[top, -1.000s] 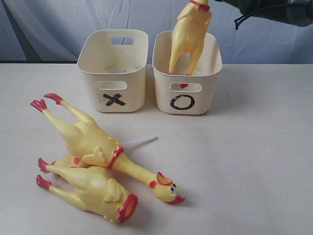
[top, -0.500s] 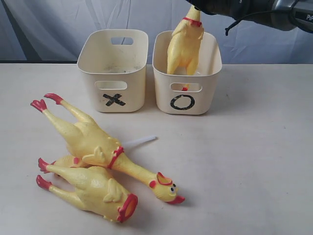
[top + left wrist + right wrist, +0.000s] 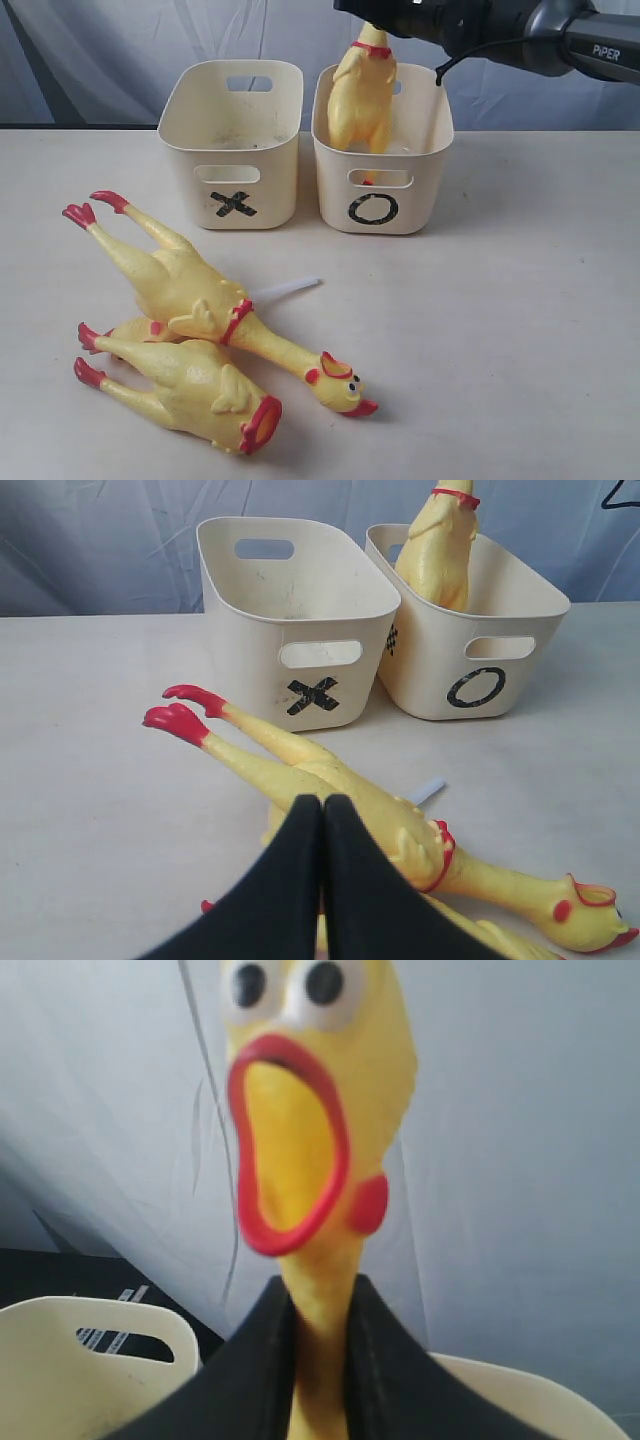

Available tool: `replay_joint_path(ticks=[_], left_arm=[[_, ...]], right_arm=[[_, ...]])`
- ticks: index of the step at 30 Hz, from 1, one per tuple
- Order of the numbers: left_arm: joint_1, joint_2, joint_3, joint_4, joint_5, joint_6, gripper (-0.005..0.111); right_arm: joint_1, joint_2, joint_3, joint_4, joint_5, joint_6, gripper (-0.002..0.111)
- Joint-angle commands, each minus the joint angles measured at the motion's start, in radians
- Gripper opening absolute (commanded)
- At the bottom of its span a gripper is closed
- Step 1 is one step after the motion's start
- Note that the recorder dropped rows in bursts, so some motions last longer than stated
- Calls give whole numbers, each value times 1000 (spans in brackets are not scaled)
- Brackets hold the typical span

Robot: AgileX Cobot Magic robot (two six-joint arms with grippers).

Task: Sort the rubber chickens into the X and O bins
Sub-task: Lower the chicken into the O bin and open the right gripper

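Outside cam: plain cream table (image 3: 520, 330) with a wrinkly blue-grey cloth (image 3: 90, 60) hung behind it. The X bin (image 3: 232, 140) and O bin (image 3: 385, 150) sit side by side at the far edge, X on the left. The right gripper (image 3: 378, 22) is clamped on the neck of the held chicken (image 3: 360, 95), whose legs hang inside the O bin. Two other chickens (image 3: 190, 300) lie piled toward the front-left corner.

Left wrist cam: the left gripper (image 3: 322, 815) has its fingers pressed together with nothing in them, pile just past it.

Right wrist cam: black fingers (image 3: 250, 1370) squeeze the neck under the gaping red mouth.

Versus half a second ago, the held chicken's dropped lower into the bin; the pile hasn't budged.
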Motion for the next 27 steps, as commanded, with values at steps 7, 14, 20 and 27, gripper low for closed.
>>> replay_joint_path(ticks=[7, 14, 20, 27], left_arm=[[-10, 3, -5, -4, -8, 3, 0], [-10, 3, -5, -4, -8, 3, 0], [-10, 3, -5, -4, -8, 3, 0], [-10, 3, -5, -4, -8, 3, 0]], right_arm=[[-3, 23, -7, -4, -34, -6, 1], [-3, 23, -7, -4, -38, -6, 32], [-3, 23, -7, -4, -32, 0, 31], [-3, 23, -7, -8, -20, -6, 31]])
